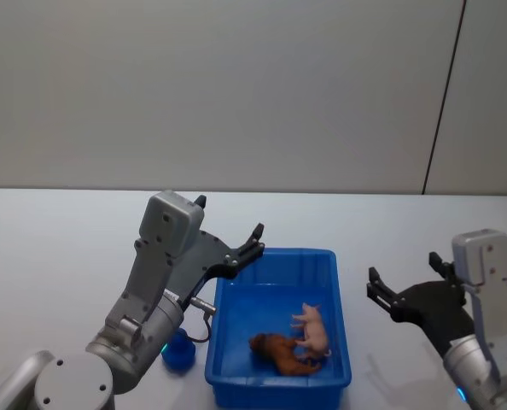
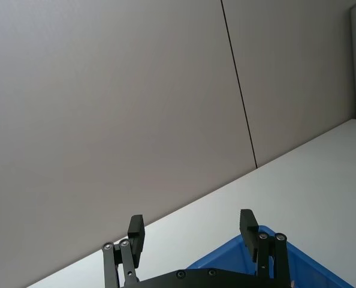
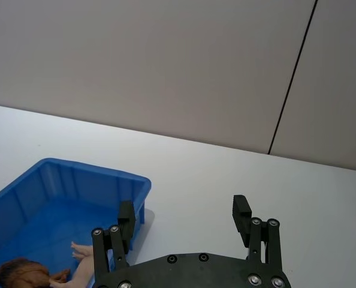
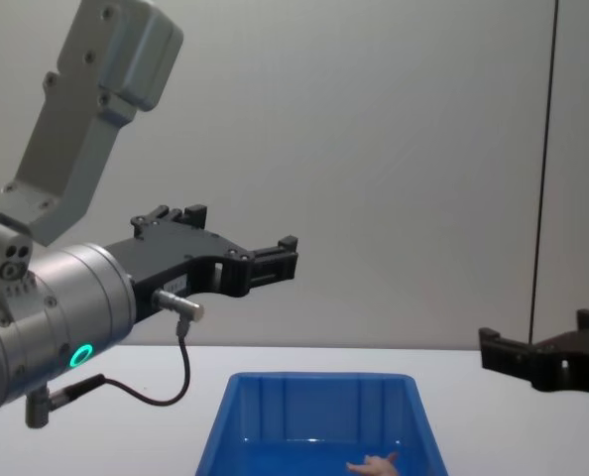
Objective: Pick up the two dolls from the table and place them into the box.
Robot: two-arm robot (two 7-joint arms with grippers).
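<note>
Found a plain white table [image 1: 66,231] bearing a bright blue box [image 1: 279,389] near the front middle, small blue round object [image 1: 178,352] just left.

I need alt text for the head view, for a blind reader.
A reddish-brown doll and a pale pink doll lie inside the blue box. The open left end effector hovers by its far left corner, the open right end effector to its right.

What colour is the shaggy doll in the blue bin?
Reddish-brown; the shaggy doll shows best in the head view.

The two dolls [image 1: 279,352] lie together in the box [image 1: 279,391]
</note>
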